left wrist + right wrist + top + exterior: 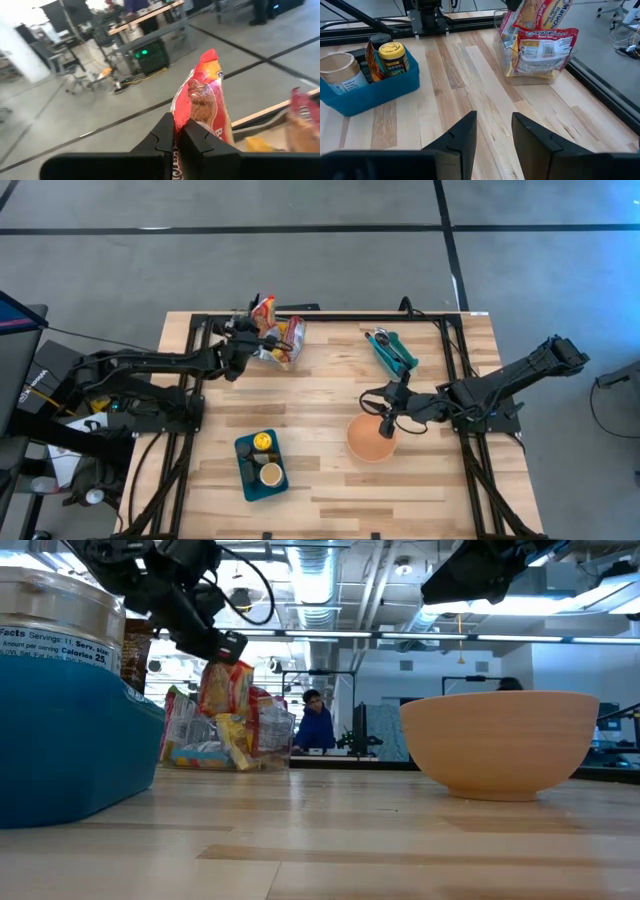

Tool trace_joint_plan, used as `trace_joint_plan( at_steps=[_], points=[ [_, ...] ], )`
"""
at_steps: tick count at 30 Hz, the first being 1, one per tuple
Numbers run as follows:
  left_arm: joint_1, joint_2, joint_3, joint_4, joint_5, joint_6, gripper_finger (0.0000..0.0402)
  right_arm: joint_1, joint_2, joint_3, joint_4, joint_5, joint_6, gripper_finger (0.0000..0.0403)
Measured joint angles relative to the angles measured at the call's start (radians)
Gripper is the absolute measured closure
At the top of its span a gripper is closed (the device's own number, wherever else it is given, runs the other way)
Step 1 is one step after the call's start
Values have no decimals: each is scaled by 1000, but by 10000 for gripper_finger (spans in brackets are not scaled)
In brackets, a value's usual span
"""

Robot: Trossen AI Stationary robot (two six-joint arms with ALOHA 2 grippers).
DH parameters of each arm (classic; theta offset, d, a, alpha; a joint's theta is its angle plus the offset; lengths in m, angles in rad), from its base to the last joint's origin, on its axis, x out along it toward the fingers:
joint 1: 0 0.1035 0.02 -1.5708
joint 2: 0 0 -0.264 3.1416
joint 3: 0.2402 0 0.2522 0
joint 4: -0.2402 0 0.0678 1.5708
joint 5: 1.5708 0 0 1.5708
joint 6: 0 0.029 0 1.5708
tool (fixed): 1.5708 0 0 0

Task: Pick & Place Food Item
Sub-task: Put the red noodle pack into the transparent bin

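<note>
The left gripper (pixel 178 134) is being kept pinched on the top of a red packet (pixel 202 107), which is being held just above the clear bin (pixel 283 343) of packets at the table's (pixel 330 480) far edge. The right gripper (pixel 492 131) is being held open, with nothing between its fingers, over the bowl (pixel 372 437), well apart from the bin. A blue tray (pixel 261 465) of cans is lying nearer the front than the bin.

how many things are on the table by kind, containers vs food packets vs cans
bins: 2, blue bin and clear bin
bowl: 1, orange bowl
teal tray: 1
cans in the blue bin: 3
noodle packets: at least 3, one held in the left tool
total: at least 10
</note>
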Motion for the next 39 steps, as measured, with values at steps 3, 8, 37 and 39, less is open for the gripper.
trace_joint_plan(
  at_steps=[3,8,37,39],
  points=[
    [2,18,0,1,-35,0,400,0,0,0,0,0,0,286],
    [19,24,0,2,-55,-5,398,0,0,0,0,0,0,286],
    [39,119,1,-53,189,-119,391,25,0,1,-7,0,0,286],
    [39,118,1,-56,207,-120,385,25,0,1,-7,0,0,286]
  ],
)
